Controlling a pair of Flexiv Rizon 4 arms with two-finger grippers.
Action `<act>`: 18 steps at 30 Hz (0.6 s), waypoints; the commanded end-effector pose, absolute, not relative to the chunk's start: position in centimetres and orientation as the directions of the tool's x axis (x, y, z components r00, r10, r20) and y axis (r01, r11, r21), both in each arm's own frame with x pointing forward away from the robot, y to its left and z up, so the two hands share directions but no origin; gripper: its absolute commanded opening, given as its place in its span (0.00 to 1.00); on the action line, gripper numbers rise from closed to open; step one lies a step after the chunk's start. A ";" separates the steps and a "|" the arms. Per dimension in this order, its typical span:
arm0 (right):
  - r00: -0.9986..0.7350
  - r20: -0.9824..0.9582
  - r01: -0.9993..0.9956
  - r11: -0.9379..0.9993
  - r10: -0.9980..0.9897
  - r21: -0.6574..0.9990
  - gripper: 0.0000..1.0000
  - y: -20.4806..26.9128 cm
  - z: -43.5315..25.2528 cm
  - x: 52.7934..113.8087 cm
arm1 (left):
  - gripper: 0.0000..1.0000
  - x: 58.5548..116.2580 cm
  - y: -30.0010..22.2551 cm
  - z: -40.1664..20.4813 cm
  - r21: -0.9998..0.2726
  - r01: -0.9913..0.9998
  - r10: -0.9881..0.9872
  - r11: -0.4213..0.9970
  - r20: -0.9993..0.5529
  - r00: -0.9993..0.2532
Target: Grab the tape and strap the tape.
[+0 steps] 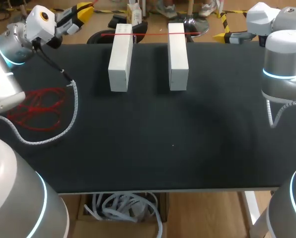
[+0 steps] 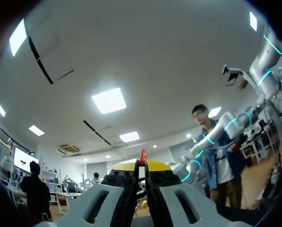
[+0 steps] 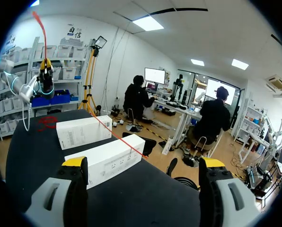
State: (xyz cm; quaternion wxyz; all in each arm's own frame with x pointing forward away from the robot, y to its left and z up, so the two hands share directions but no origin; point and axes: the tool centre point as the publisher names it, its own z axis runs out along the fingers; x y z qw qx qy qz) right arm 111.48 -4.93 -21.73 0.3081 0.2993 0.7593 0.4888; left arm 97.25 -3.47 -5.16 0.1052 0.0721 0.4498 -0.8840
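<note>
A thin red tape (image 1: 148, 33) runs taut over the far ends of two white boxes, the left box (image 1: 120, 57) and the right box (image 1: 178, 55). More of the tape lies in a loose red heap (image 1: 38, 106) at the table's left side. My left gripper (image 1: 82, 11) is raised beyond the far left corner, shut on the tape; a red end (image 2: 142, 156) pokes out between its yellow tips (image 2: 138, 165). My right gripper (image 1: 226, 36) hangs past the far edge at the right, open (image 3: 143, 165) with nothing in it, facing the boxes (image 3: 105, 158) and the tape (image 3: 119, 137).
A white coiled cable (image 1: 73, 109) from my left arm trails over the black table (image 1: 173, 144) beside the red heap. The two boxes stand parallel near the far edge with a gap between them.
</note>
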 end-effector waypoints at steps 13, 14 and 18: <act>-0.567 -0.077 0.187 0.220 0.820 0.957 1.00 -5.1 -21.2 109.8 | 0.00 97.6 -3.4 -5.4 -0.777 0.251 -0.115 -0.578 -0.227 -0.967; -0.531 -0.037 0.201 0.169 0.846 0.965 1.00 -5.3 -21.1 109.3 | 0.00 97.6 -3.4 -5.4 -0.777 0.251 -0.115 -0.578 -0.227 -0.967; -0.401 0.105 0.261 0.004 0.910 0.965 1.00 -5.9 -20.8 107.1 | 0.00 97.6 -3.4 -5.4 -0.777 0.251 -0.115 -0.578 -0.227 -0.967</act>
